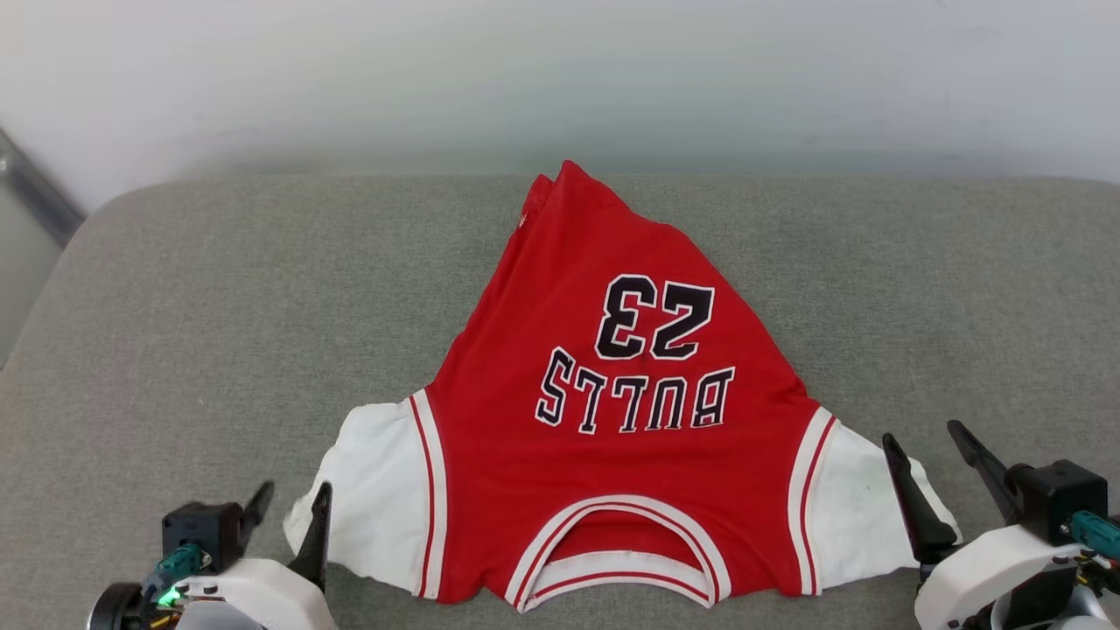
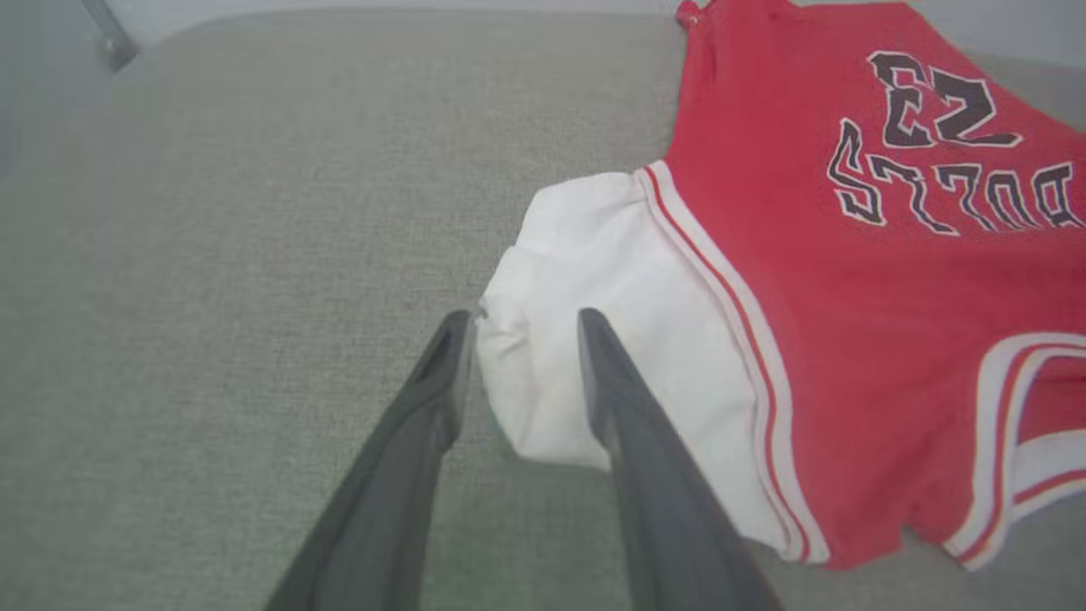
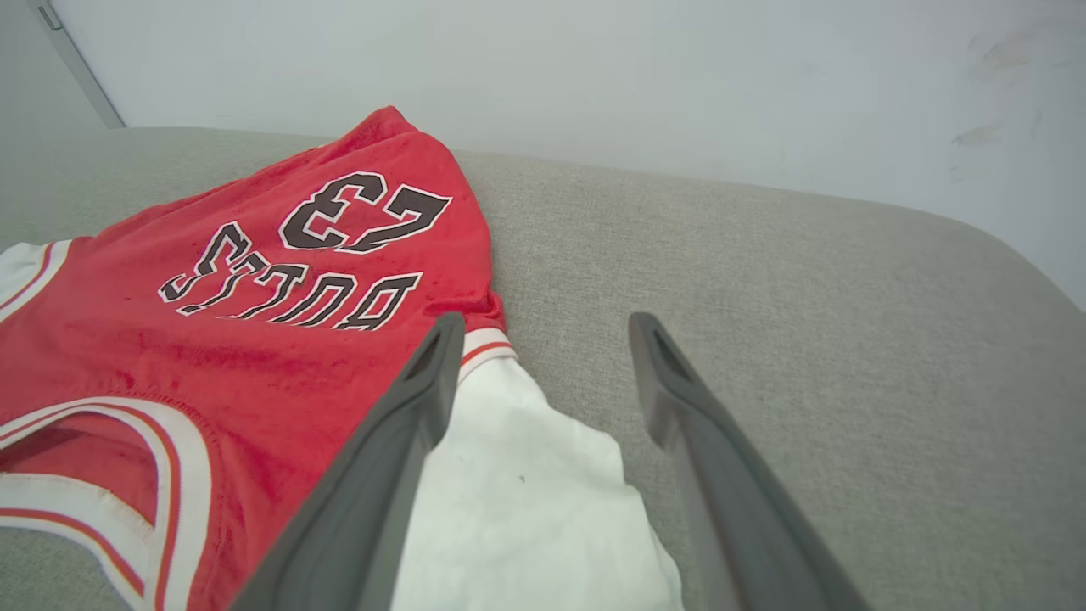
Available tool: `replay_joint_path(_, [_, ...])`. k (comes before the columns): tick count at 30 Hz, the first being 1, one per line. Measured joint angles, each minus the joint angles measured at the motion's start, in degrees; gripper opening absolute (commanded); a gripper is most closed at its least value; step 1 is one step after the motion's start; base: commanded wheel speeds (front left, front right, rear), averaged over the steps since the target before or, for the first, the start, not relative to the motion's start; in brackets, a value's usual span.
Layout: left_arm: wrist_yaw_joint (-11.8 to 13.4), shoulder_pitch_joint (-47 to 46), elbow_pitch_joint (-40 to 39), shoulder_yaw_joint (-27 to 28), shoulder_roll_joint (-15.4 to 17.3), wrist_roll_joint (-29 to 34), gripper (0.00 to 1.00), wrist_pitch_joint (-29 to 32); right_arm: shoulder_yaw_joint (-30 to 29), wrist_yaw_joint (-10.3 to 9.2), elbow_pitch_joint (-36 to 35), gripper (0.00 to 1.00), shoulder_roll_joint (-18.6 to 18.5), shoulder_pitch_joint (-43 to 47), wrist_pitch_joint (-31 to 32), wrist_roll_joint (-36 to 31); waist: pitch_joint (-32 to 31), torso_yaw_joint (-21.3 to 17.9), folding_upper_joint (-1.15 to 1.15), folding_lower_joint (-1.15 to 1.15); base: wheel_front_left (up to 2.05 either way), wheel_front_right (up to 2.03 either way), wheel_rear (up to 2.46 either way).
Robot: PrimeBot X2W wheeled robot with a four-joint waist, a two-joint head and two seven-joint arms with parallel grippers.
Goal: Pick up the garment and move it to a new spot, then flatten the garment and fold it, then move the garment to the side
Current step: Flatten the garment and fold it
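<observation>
Head view: the garment (image 1: pixel 612 472) lies spread face-up on the grey cushion (image 1: pixel 175 306), collar toward the robot, hem bunched to a point at the far side near the pale wall (image 1: pixel 560 70). The left gripper (image 1: pixel 293 494) sits at the lower left with its fingers parted, their tips at the outer edge of the left-side sleeve (image 1: pixel 376 499). The right gripper (image 1: pixel 920 433) sits at the lower right with its fingers spread wide; its inner finger overlaps the right-side sleeve (image 1: pixel 862 516).

Left wrist view: the two dark fingers (image 2: pixel 407 458) stand apart. The rounded white end of the left-side sleeve lies between their tips, resting on the cushion and not pinched. The red body with its lettering lies off to the right.

Right wrist view: the fingers are spread wide. The left one crosses the striped trim and the white right-side sleeve. The sleeve's outer corner reaches into the gap between them, and bare cushion lies beneath the right one.
</observation>
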Motion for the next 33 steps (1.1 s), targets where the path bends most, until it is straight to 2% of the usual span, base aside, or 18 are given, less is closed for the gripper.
replay_joint_path(3, [-0.81,-1.59,-1.44,0.03,0.69,3.91,1.00,-7.90,0.02,0.00,-0.43,1.00,-0.20,0.12,0.02,-0.02,-0.80,0.11,0.00,0.00,0.00,0.00,0.00])
replay_joint_path(5, [-1.02,-1.85,-2.44,0.30,0.30,5.14,1.00,-10.09,0.04,0.00,-0.94,1.00,-0.25,0.31,0.10,-0.03,-1.35,0.16,0.00,0.00,0.00,0.00,0.00])
replay_joint_path(10, [-0.65,-1.86,-9.39,2.26,-0.70,11.90,1.00,-11.34,1.07,0.00,-3.24,1.00,-1.53,0.82,1.72,-0.36,-2.09,0.08,0.00,0.00,0.00,0.00,0.00])
replay_joint_path(14, [-1.46,-0.68,-15.75,4.70,-2.65,17.22,1.00,-11.43,1.63,0.00,-6.25,1.00,-3.10,1.03,5.11,0.02,-1.99,0.10,0.00,0.00,0.00,0.00,0.00])
replay_joint_path(17, [-2.52,0.98,-17.89,6.13,-4.01,19.18,1.00,-11.43,3.79,0.01,-8.62,1.00,-5.32,1.30,11.68,1.14,-1.57,0.09,0.00,0.00,0.00,0.00,0.00])
replay_joint_path(22, [-4.76,1.68,-18.74,7.65,-5.57,21.34,1.00,-11.43,5.39,0.00,-12.74,1.00,-10.28,2.85,27.41,5.12,-0.73,0.32,0.00,0.00,0.00,0.00,0.00])
replay_joint_path(26, [-6.28,1.84,-18.94,8.88,-6.89,22.38,1.00,-11.43,4.35,0.00,-15.06,1.00,-10.56,3.39,37.26,8.97,0.42,0.65,0.00,0.00,0.00,0.00,0.00])
replay_joint_path(27, [-6.28,1.84,-18.94,8.88,-6.89,22.38,1.00,-11.43,4.35,0.00,-15.06,1.00,-10.56,3.39,37.26,8.97,0.42,0.65,0.00,0.00,0.00,0.00,0.00])
replay_joint_path(28, [-7.20,1.74,-19.01,9.18,-7.58,22.93,1.00,-11.43,4.37,0.00,-15.04,1.00,-10.93,3.35,41.32,9.32,1.17,0.98,0.00,0.00,0.00,0.00,0.00])
replay_joint_path(29, [-7.66,1.62,-18.97,9.36,-8.00,22.96,1.00,-11.43,4.44,0.00,-14.66,1.00,-10.69,3.23,42.73,9.72,1.57,1.17,0.00,0.00,0.00,0.00,0.00])
replay_joint_path(33, [-9.32,0.83,-18.20,9.79,-9.15,23.52,1.00,-11.43,6.47,0.00,-12.16,1.00,-11.20,1.74,45.31,10.28,3.14,2.38,0.00,0.01,0.00,0.00,0.00])
